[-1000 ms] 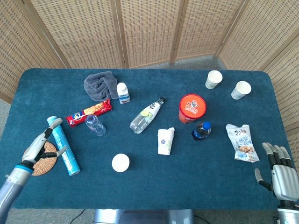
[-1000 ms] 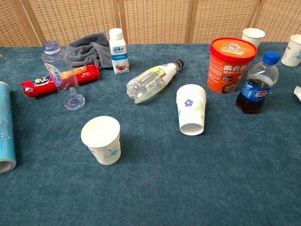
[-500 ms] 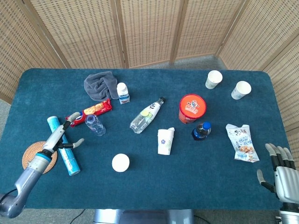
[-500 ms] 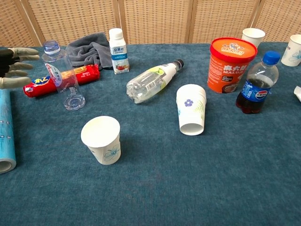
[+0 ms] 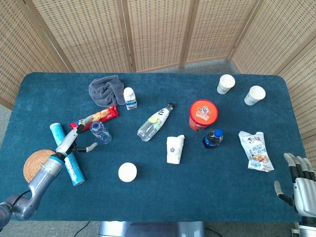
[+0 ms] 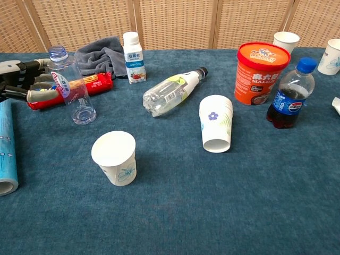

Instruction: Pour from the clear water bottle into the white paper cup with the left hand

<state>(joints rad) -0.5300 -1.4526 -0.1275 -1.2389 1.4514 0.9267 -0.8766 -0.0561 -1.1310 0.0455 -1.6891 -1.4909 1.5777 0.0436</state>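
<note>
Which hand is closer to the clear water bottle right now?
Left. The left hand is open right beside the clear water bottle, fingers reaching toward it. The right hand is open at the table's far right edge.

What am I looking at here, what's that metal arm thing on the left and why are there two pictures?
It is a two-armed robot with human-like hands, seen through its own two cameras: one looks down from its head, one looks forward from its chest. Its left hand, fingers spread and holding nothing, reaches toward the clear water bottle standing on the blue table. It should pour that into the white paper cup nearby. Its right hand hangs open at the table's edge. A lying bottle, cola bottle and orange tub also sit there.
</note>
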